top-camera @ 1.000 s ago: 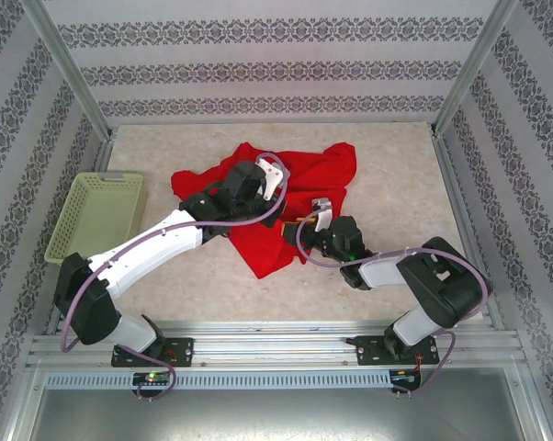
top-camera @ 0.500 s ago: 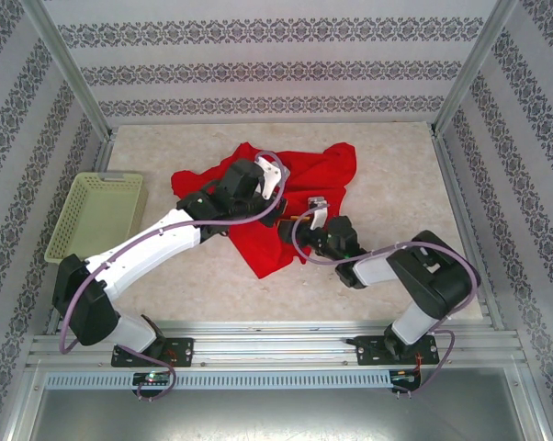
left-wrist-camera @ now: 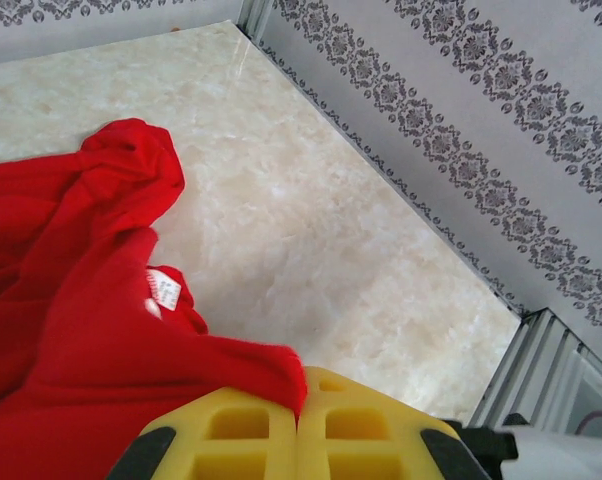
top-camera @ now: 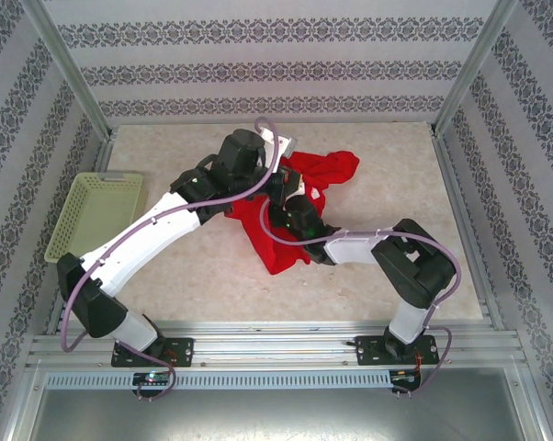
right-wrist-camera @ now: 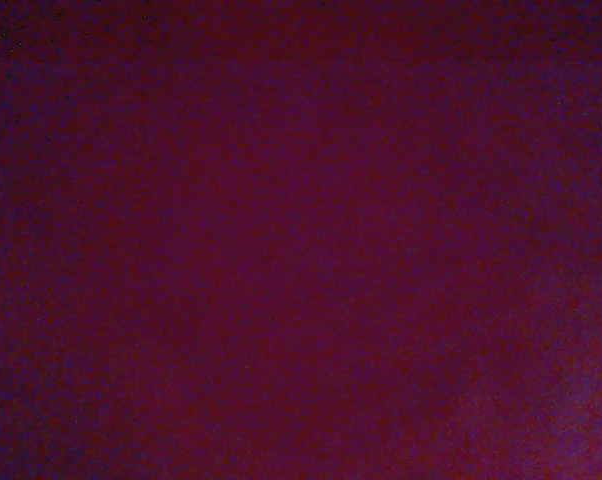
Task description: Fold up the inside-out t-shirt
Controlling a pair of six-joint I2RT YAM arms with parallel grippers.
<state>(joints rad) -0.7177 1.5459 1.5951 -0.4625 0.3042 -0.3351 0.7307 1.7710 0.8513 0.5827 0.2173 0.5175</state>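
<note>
Looking from above, the inside-out t-shirt (top-camera: pixel 327 170) lies crumpled on the counter (top-camera: pixel 405 193), the right claw (top-camera: pixel 293 204) buried in its folds, grip impossible to tell. Left wrist: the left claw (left-wrist-camera: pixel 297 420) clenches a shirt fold. Right wrist: dark red cloth against the lens.

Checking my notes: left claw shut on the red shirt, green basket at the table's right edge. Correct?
No: the top view shows the green basket at the left edge of the table. The left claw is shut on the red shirt.
</note>
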